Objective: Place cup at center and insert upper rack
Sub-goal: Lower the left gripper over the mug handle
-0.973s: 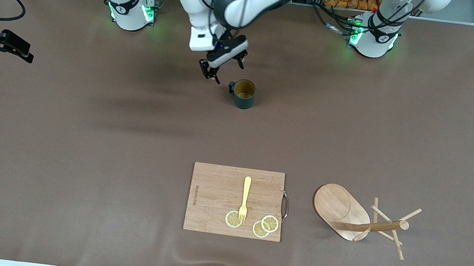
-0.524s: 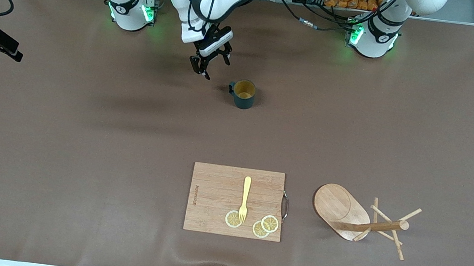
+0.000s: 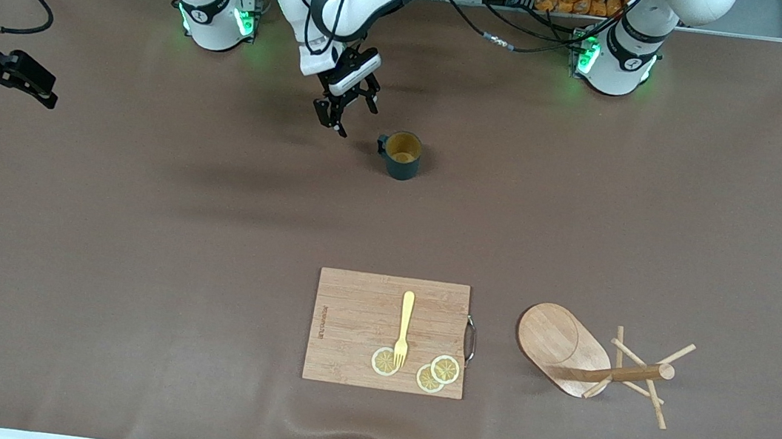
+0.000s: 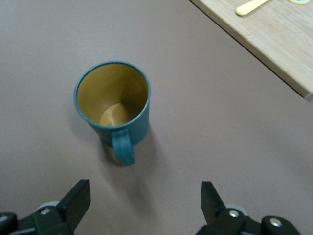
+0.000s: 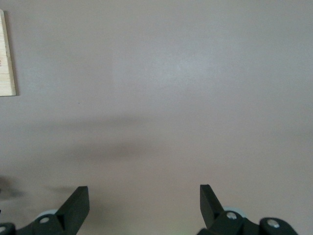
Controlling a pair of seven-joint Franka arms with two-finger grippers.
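Observation:
The dark teal cup (image 3: 401, 155) stands upright on the brown mat (image 3: 174, 223), its tan inside showing, farther from the front camera than the cutting board. My left gripper (image 3: 353, 116) hovers open and empty just beside it, toward the right arm's end; in the left wrist view the cup (image 4: 115, 105) turns its handle toward my left gripper (image 4: 144, 192). The upper rack (image 3: 572, 354) lies tipped on its side, toward the left arm's end from the board. My right gripper (image 3: 40, 89) waits open at the right arm's end of the table; in the right wrist view my right gripper (image 5: 144, 193) is over bare mat.
A wooden cutting board (image 3: 388, 331) near the front edge carries a yellow fork (image 3: 404, 329) and three lemon slices (image 3: 432, 374). Its edge shows in both wrist views as the board (image 4: 274, 39) and the board (image 5: 6, 54). Both arm bases stand along the table's back edge.
My left gripper has come down toward the cup and stays open. The right gripper has shifted slightly at the table's end. Cup and rack have not moved.

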